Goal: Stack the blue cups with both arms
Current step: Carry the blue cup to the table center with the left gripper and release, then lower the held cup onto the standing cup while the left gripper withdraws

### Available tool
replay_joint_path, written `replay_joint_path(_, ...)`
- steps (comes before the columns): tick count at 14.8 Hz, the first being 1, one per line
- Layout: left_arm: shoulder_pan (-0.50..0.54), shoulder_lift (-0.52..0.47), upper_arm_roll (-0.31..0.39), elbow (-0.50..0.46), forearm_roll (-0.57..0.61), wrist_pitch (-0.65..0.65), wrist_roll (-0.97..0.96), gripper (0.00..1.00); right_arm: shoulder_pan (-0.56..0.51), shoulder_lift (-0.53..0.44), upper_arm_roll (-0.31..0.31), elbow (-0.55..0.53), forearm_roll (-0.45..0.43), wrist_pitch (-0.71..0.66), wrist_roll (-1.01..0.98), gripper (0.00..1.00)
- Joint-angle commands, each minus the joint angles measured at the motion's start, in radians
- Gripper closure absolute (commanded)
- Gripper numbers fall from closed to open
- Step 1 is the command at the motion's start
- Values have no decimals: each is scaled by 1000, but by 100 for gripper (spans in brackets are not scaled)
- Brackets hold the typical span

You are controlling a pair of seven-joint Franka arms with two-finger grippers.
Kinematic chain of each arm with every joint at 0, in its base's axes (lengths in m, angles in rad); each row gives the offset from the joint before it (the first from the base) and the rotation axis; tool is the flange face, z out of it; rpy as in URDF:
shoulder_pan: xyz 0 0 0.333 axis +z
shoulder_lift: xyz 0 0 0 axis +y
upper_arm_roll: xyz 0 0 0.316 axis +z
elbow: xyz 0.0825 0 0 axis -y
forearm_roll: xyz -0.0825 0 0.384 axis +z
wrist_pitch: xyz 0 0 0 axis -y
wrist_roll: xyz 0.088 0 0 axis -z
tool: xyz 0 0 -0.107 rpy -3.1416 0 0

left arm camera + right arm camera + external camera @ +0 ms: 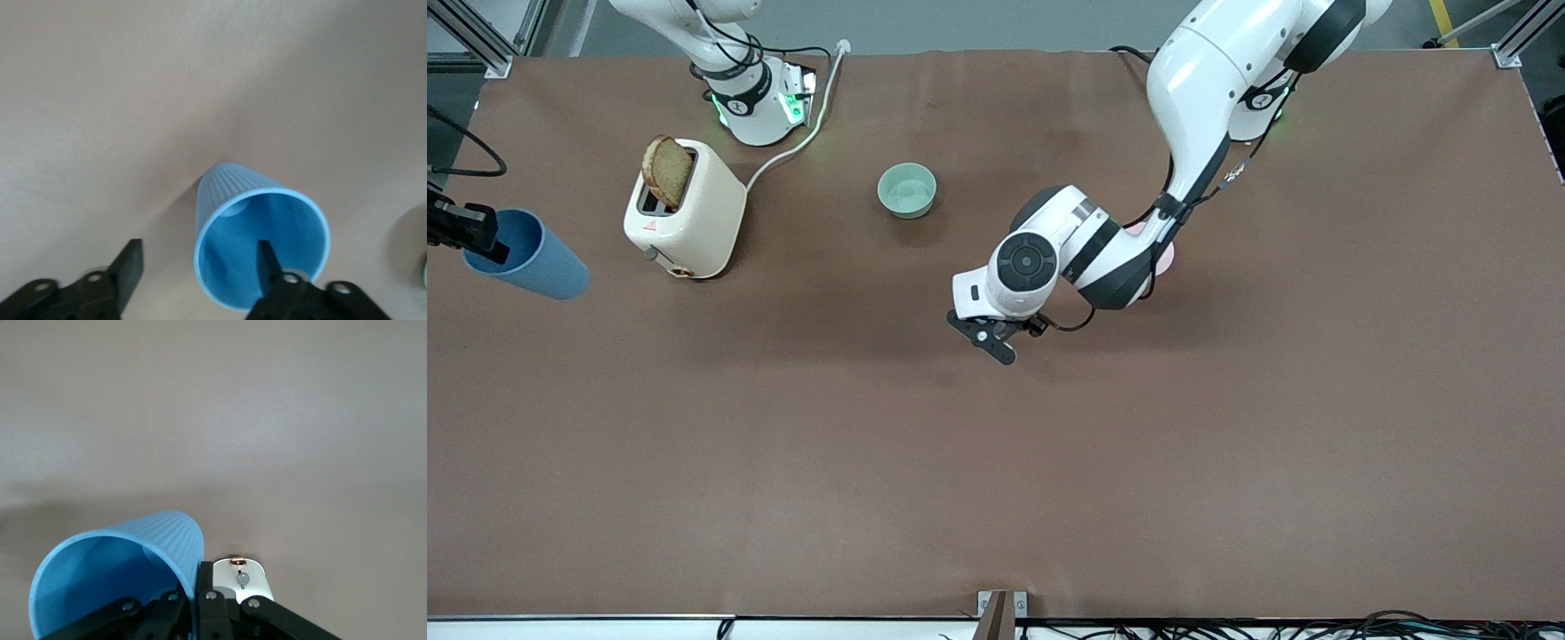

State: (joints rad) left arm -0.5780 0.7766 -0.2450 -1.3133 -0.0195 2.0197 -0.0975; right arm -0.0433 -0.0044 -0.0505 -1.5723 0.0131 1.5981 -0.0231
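1. Left end effector point(996, 342) sits low over the middle of the brown surface point(996, 462). Jaws spread wide, gripping nothing.
2. Left wrist view: a blue cup point(260, 243) stands upright on the surface below that end effector, mouth up. One finger point(270, 263) is inside the rim, the other is outside and clear of the wall. The arm hides this cup in the front view.
3. Farther back, a pink bowl point(1163, 253) shows only as a sliver past the left arm's elbow.
4. Second blue cup point(529, 253) is at the right arm's end of the surface, tilted, carried off the surface. Right end effector point(467, 233) is clamped tight on its rim, one finger inside, one outside; right wrist view confirms it.
5. Cream toaster point(685, 209) sits beside that cup, toward the centre, with a slice of brown bread point(667, 171) sticking out of a slot.
6. Mint-green bowl point(907, 190) is farther from the front camera than the left end effector, between the toaster and the left arm.
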Motion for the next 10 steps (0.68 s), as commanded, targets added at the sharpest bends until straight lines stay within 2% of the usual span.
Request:
replay_joint_path(1,32,-103,4,-11,-3,-25,5,0,51,-3,9,3,11,-1,23,96)
replay_joint_path(3,91,-158,-2,-9,-22,-70,4,0,112,-3,11,2,21,2,112,98)
replay_joint_path(6,173,-256,22,-7,-31,-166,4,0,267,-2,11,-15,36,29,295,99)
replay_joint_path(10,346,-339,27,-12,157,-190,5,0,492,35,11,-83,36,176,648,99)
